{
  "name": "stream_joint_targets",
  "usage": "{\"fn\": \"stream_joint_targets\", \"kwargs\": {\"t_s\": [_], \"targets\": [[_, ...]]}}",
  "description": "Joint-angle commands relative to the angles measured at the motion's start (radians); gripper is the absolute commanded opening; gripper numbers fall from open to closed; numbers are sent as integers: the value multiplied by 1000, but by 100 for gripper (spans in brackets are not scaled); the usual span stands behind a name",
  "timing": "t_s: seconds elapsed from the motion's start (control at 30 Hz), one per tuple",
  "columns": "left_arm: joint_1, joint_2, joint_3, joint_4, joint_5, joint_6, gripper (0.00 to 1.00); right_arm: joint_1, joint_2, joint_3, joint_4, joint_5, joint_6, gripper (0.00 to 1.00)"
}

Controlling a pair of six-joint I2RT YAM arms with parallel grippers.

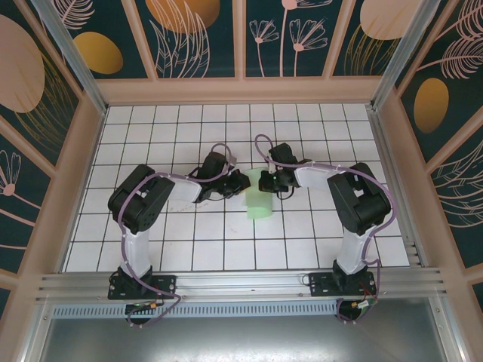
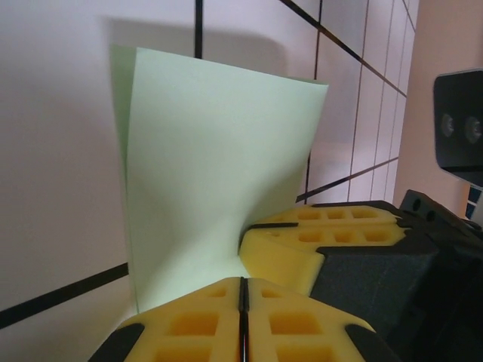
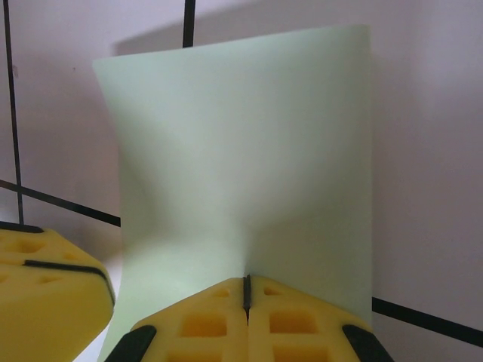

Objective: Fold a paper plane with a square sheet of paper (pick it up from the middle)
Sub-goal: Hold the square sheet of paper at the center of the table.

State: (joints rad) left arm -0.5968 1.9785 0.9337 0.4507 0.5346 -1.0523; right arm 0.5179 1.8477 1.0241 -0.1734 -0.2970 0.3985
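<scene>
We counted one pale green square sheet of paper (image 1: 260,205) and two pincers, the left gripper (image 2: 243,285) and the right gripper (image 3: 247,280), each pinching it, side by side.

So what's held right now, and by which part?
The left end effector and right end effector both pinch the square sheet of paper at one edge.

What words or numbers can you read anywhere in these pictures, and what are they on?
None can be read. The square sheet of paper is plain green, the table has only black grid lines, and the walls show painted flowers and leaves, no letters. Any marks on the arm bases are too small to tell.
</scene>
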Motion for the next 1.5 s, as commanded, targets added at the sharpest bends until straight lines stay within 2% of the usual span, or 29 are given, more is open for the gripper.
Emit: {"fn": "stream_joint_targets", "kwargs": {"t_s": [0.0, 0.1, 0.27, 0.53, 0.77, 0.97, 1.13, 1.47], "targets": [[-4, 31, 24, -57, 1, 24, 11, 7, 39, 8, -40, -8, 31, 0], [-5, 42, 33, -96, -2, 40, 9, 5, 15, 15, -40, -23, 50, 1], [-5, 55, 33, -147, -14, 64, 7, 1, -63, 21, -44, -53, 89, 9], [-5, 66, 33, -168, -27, 78, 6, -45, -203, -39, -58, -8, 166, 40], [-5, 69, 63, -166, -27, 80, 6, -52, -175, -73, -102, -11, 131, 52], [-5, 66, 64, -166, -30, 77, 6, -47, -128, -71, -126, -53, 106, 51], [-5, 62, 63, -165, -35, 75, 6, -33, -85, -62, -144, -56, 90, 43], [-5, 24, 75, -177, -33, 78, 7, 6, -32, -89, -161, 93, 103, 34]]}}
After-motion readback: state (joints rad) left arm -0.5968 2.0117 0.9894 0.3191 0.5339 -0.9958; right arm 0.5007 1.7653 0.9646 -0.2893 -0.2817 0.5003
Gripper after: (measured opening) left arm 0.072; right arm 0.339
